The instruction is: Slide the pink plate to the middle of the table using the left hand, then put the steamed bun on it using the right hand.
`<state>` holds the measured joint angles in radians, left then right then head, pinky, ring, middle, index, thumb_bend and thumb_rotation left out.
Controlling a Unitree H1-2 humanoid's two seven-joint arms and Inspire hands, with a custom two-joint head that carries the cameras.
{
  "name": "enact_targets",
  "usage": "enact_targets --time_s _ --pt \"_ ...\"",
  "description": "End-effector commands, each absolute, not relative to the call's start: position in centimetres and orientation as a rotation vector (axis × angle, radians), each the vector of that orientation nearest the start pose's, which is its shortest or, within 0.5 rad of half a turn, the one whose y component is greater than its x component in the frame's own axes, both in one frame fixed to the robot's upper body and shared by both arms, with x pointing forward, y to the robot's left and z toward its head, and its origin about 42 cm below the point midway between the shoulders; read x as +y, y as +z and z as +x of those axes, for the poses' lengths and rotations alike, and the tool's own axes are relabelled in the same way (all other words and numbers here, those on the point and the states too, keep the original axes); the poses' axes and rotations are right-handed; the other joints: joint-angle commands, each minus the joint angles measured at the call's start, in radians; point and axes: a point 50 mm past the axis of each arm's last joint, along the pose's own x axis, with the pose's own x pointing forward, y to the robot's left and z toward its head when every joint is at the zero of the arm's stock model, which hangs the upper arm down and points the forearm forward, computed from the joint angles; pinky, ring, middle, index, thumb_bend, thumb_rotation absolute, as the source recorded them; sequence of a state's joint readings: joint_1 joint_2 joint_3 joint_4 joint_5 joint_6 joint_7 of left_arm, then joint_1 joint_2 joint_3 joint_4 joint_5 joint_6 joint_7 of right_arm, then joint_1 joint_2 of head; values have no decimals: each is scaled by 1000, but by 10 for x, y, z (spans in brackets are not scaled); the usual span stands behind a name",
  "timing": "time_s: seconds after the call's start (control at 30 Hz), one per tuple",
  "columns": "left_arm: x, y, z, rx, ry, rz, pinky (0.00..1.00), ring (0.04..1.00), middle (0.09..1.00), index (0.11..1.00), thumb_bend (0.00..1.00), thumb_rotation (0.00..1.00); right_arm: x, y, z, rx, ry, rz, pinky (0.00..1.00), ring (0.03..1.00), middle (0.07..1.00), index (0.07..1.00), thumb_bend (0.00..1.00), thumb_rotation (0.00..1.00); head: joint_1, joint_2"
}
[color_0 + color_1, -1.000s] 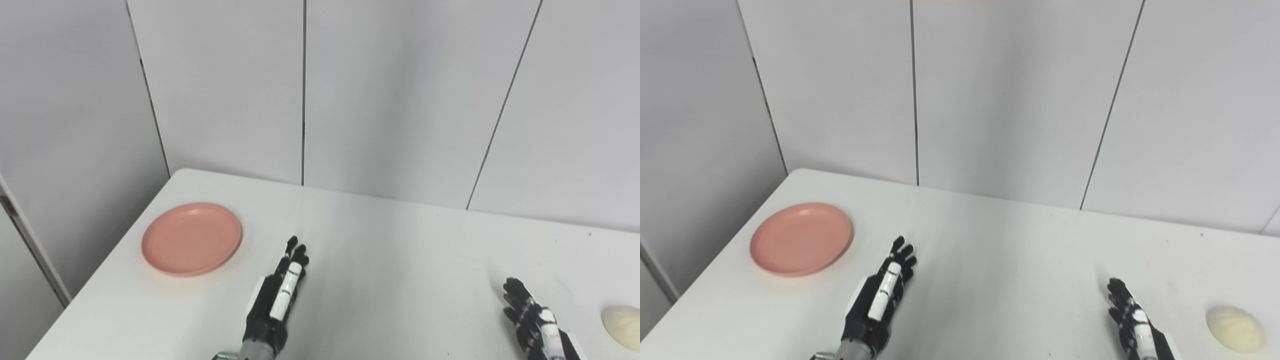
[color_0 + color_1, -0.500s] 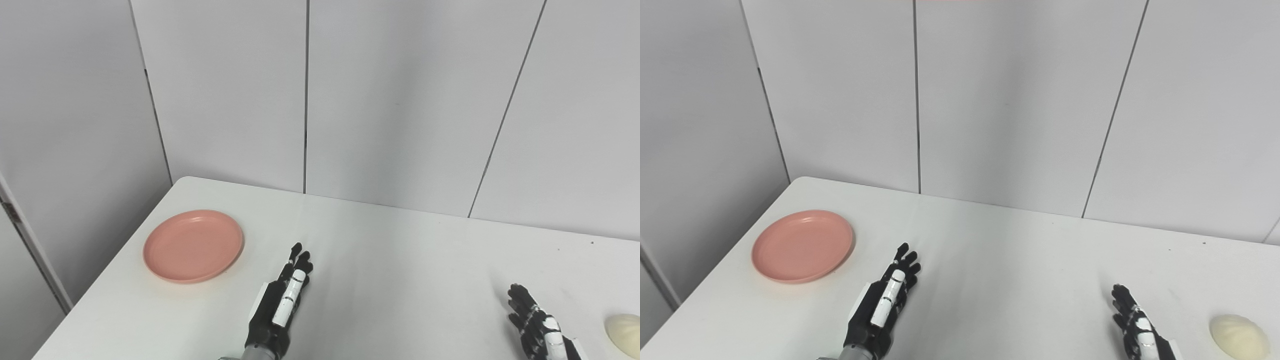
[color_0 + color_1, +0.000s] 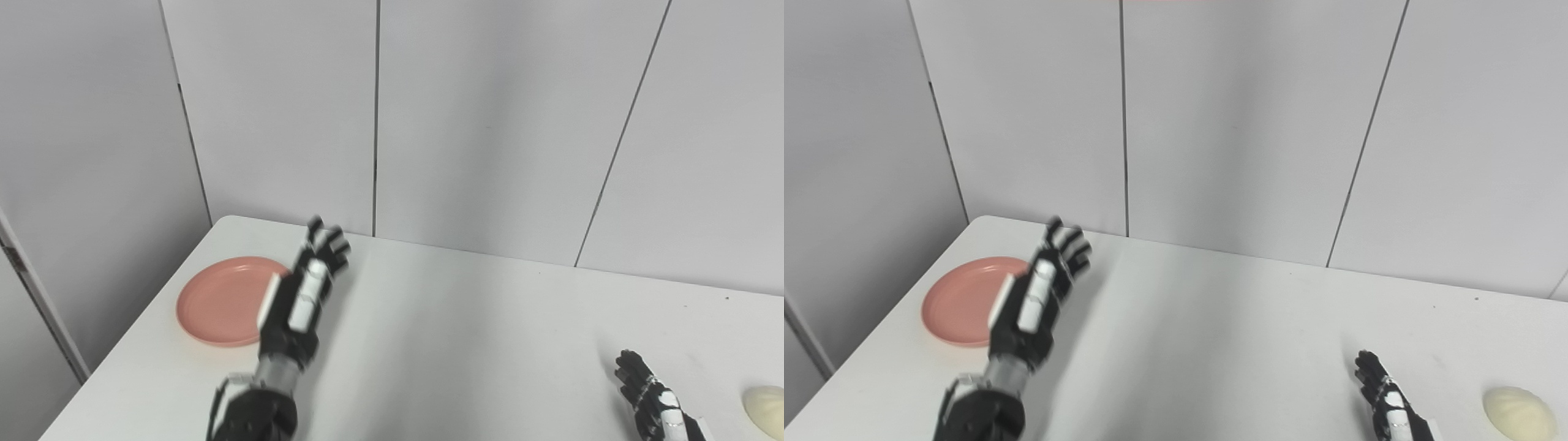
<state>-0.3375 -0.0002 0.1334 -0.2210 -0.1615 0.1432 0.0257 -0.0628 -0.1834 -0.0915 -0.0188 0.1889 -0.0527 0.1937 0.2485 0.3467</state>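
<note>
- Left robot hand (image 3: 303, 293) raised above the counter (image 3: 465, 331), fingers spread, empty, overlapping the plate's right rim. Likely lining up for the slide.
- Plate (image 3: 220, 303) sits at the counter's far-left corner, not yet centred.
- Right robot hand (image 3: 1387, 398) low at the near edge, fingers apart, holding nothing. Probably waiting.
- Bun (image 3: 1518, 413) lies on the counter, right of that hand, apart from it.
- Right eye shows the bun whole; left eye crops it.

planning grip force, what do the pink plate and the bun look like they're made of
Pink plate: probably plastic or melamine, going by its even matte colour, thin raised rim and lack of any glassy shine. Steamed bun: pale cream, smooth rounded dome with a dull surface; it could be soft dough or a foam replica, the pictures can't settle which.
</note>
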Motion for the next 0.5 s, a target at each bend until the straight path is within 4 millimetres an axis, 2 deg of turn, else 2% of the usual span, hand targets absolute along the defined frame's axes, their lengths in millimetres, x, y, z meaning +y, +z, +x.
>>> enact_targets --time_s 0.0,0.17,0.33,0.47 --pt "227 279 368 -492 24 -175 940 928 941 980 839 879 -276 120 296 -134 129 18 989 931 917 894 752 1000 0 -3" --pt "257 298 381 -537 90 -129 965 948 951 954 841 901 -275 120 297 -130 126 23 977 922 910 891 754 1000 -1 -8" --pt "289 308 394 -559 149 -78 974 949 949 923 882 882 -276 120 295 -128 118 28 980 924 910 896 742 1000 1 -6" --pt "310 312 402 -547 185 -5 958 930 942 936 892 884 -277 120 295 -126 116 27 976 925 909 895 730 1000 1 -5"
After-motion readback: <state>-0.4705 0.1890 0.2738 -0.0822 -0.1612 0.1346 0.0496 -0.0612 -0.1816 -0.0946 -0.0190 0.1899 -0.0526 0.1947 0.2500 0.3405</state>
